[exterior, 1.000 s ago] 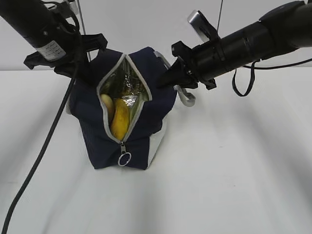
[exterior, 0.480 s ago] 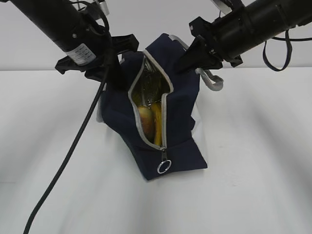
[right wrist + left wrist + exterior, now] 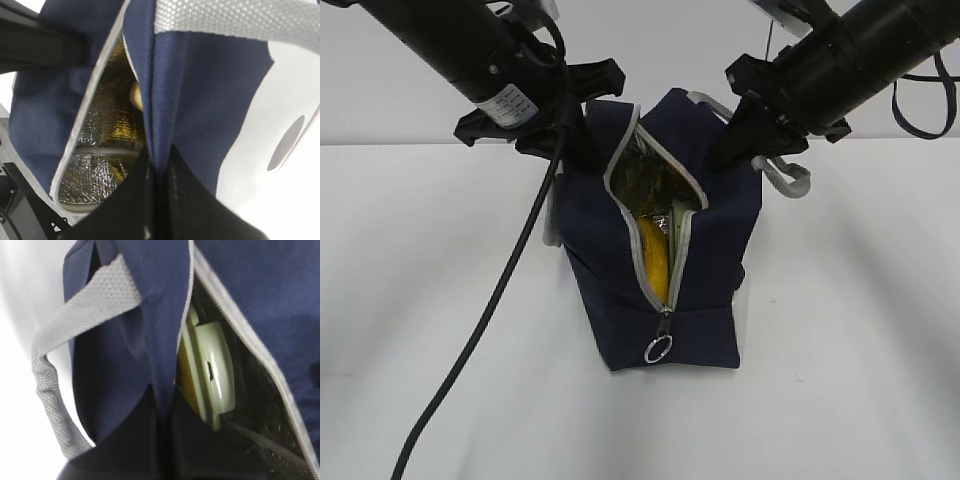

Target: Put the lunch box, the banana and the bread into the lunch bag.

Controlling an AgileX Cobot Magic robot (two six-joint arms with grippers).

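Righted since before, lunch bag hangs pinched; arm label unreadable.

White table, pale wall.

surface: white table | backdrop: pale wall | loose item: black cable
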